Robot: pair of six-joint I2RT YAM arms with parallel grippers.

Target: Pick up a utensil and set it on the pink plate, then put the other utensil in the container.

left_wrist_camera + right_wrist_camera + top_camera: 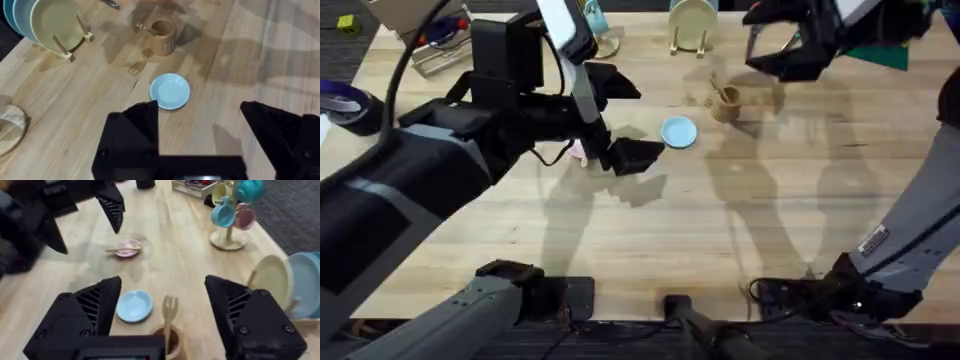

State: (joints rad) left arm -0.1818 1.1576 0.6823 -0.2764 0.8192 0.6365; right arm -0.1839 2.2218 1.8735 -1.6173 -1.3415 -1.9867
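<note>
The pink plate [127, 250] lies on the table with the wooden spoon [123, 247] resting across it; in the overhead view its edge [578, 151] peeks out beside my left arm. The tan wooden container [726, 104] holds the fork [170, 311], which stands upright with its prongs up. My left gripper [630, 120] is open and empty, hovering between the pink plate and the light-blue plate [679, 131]. Open and empty too, my right gripper [782, 55] hangs above and behind the container [169, 341], its fingers [92, 307] spread wide on either side of the fork.
A plate rack [55, 25] with pale-green and blue plates stands at the back. A mug tree [230, 215] is at the back left, with a tray of clutter [440, 40] near it. Bare wood stretches across the table's front half.
</note>
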